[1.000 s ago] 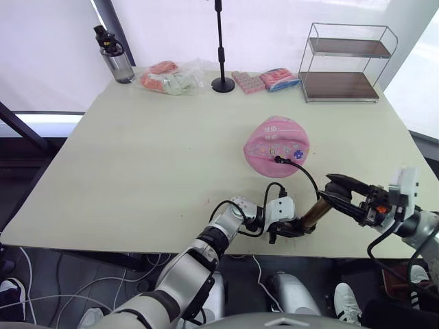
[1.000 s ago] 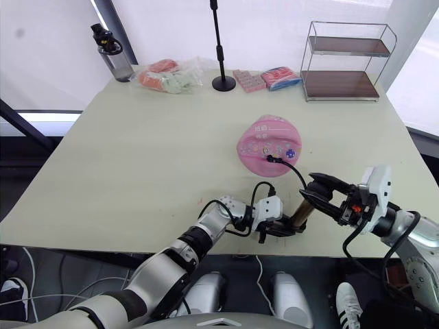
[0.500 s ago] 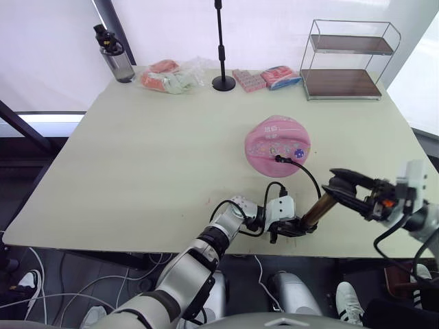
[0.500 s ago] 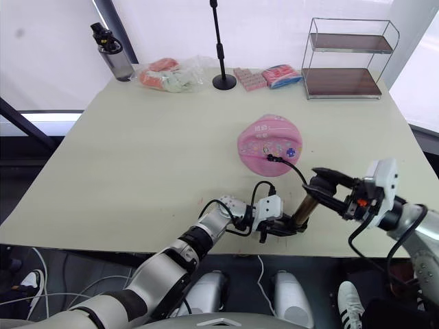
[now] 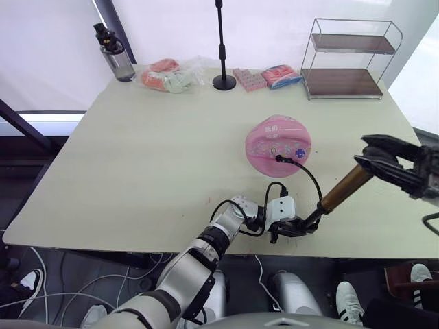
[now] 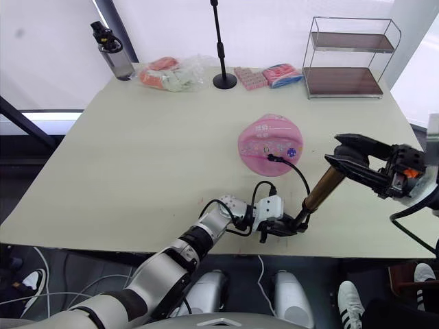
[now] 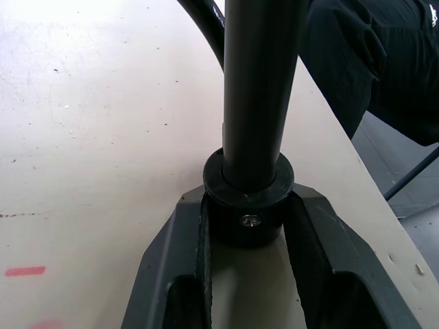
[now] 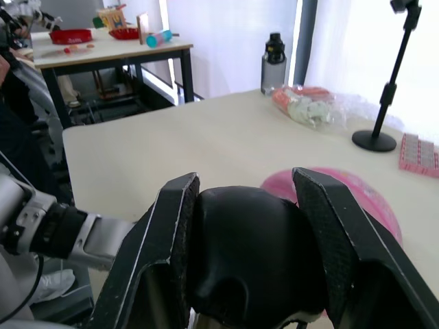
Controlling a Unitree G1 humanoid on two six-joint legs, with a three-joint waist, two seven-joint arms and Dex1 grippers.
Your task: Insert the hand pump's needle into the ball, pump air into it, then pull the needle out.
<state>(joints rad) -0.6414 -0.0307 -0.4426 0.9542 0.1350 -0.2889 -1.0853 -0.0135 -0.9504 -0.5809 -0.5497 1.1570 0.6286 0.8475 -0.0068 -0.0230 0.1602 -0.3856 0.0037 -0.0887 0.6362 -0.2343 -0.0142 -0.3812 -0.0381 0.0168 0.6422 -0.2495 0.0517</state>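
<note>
The pink ball [image 5: 278, 140] lies right of the table's middle. The needle's black fitting [image 5: 279, 159] sits against the ball's near side, and its pin is hidden. A thin black hose [image 5: 312, 179] curves from there down to the hand pump [image 5: 345, 186], whose bronze cylinder slants up to the right. My left gripper [image 5: 293, 227] is shut on the pump's black lower end [image 7: 248, 199] at the table's near edge, and a black rod rises from that collar. My right gripper [image 5: 372, 153] is shut on the pump's black upper end [image 8: 247, 257], above the table's right side.
Along the table's far edge stand a dark water bottle [image 5: 116, 60], a bag of snacks [image 5: 168, 77], a black stand [image 5: 222, 81], pink packets [image 5: 248, 80] and a wire shelf [image 5: 346, 63]. The table's near edge [image 5: 137, 240] runs just below the left gripper.
My right gripper has moved up and to the right with the pump's upper end. The bronze cylinder has slid away from the left gripper, baring a black rod. The left gripper has stayed put.
</note>
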